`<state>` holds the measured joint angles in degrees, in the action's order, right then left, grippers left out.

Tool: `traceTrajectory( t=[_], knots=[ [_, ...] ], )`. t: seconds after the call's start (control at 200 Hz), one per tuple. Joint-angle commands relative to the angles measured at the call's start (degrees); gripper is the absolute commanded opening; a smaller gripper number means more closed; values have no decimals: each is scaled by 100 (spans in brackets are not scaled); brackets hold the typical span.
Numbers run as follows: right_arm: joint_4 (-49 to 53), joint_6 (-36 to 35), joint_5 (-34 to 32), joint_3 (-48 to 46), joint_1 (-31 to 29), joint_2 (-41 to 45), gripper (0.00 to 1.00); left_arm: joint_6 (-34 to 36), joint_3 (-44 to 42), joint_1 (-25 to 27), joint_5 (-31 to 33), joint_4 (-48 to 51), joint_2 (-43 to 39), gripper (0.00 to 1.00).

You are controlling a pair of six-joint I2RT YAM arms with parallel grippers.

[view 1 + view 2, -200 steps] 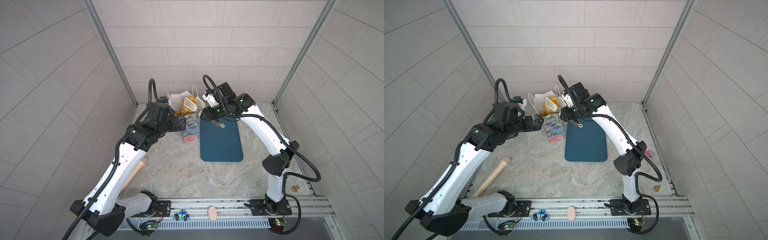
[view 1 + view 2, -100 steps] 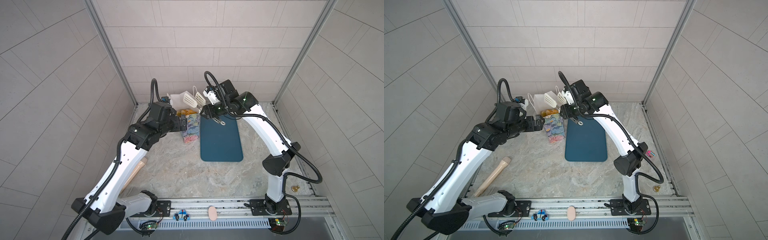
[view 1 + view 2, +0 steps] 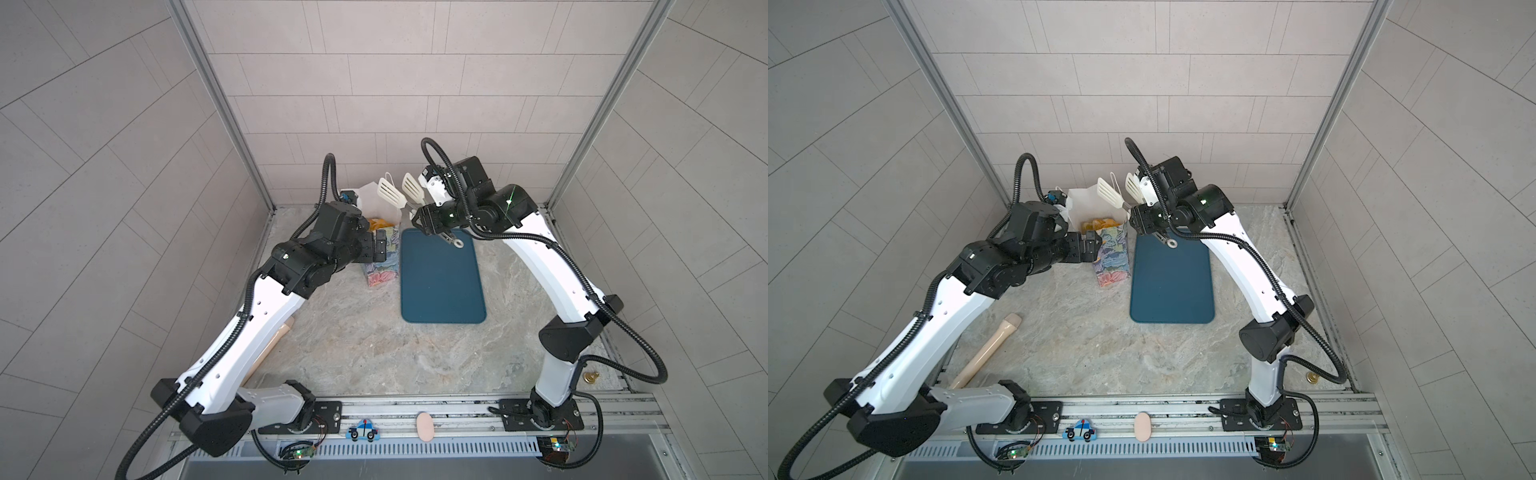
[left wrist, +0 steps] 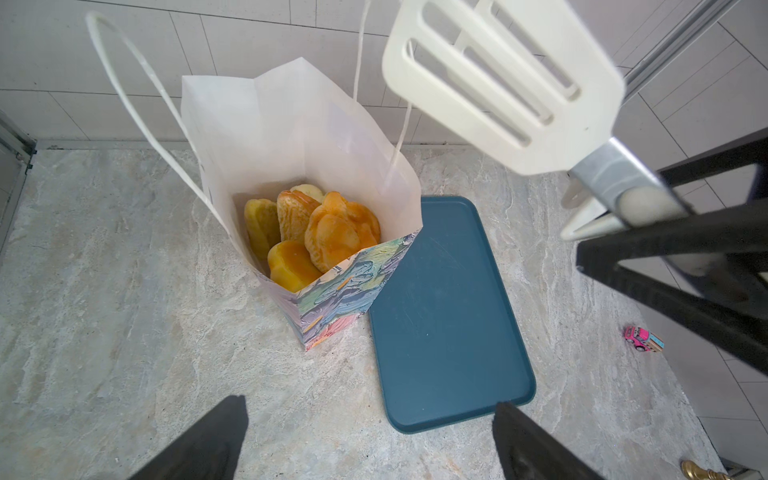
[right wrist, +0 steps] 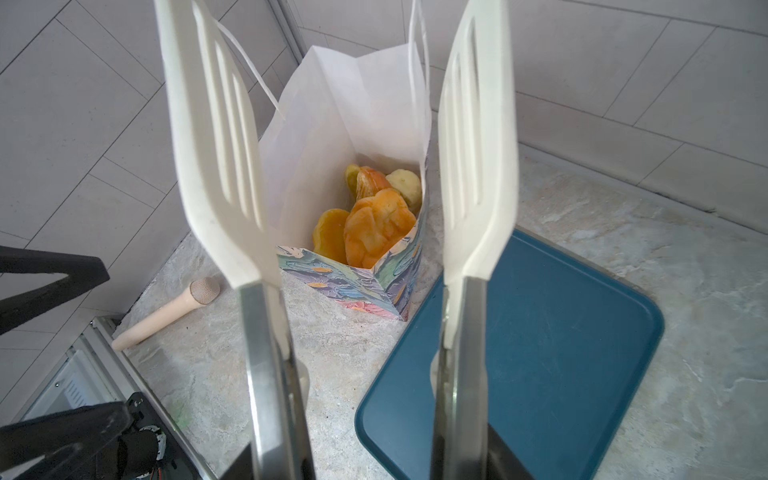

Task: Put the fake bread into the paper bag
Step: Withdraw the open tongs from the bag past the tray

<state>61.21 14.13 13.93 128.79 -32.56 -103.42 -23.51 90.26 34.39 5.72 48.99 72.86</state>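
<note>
Gently raise the empty tongs (image 5: pixel 237 249) your right gripper (image 3: pixel 430 218) clasps straight clear of the paper bag (image 4: pixel 299 137); your left gripper (image 4: pixel 369 402) hangs open.

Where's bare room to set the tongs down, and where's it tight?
The blue tray is bare, as is the marble between it, the front rail and the rolling pin. It is crowded at the back, where the paper bag of fake bread, the left gripper and the right gripper holding the tongs bunch together.
</note>
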Motion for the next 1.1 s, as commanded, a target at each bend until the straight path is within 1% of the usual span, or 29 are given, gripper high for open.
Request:
traceTrajectory(
  t=[0.0, 0.2, 0.345, 0.445, 0.681, 0.841, 1.096],
  knots=[
    [-254, -139, -331, -255, 108, 461, 60, 115, 210, 134, 173, -44, 100, 100],
    [-669, -139, -568, -1181, 316, 998, 60, 152, 349, 371, 178, -74, 331, 100],
    [-838, -103, -883, -1859, 479, 1331, 60, 149, 432, 513, 117, -152, 519, 100],
    [-863, -7, -1339, -2354, 594, 1525, 60, 157, 496, 601, 80, -187, 663, 100],
    [-1164, 346, -2579, -3872, 835, 2031, 60, 123, 479, 800, 35, -303, 863, 100],
    [-1190, 622, -2991, -4613, 1051, 2204, 60, 97, 485, 870, -13, -349, 1009, 100],
    [-1144, 844, -3484, -5304, 1245, 2256, 62, 85, 414, 964, -105, -373, 1153, 100]
  ],
)
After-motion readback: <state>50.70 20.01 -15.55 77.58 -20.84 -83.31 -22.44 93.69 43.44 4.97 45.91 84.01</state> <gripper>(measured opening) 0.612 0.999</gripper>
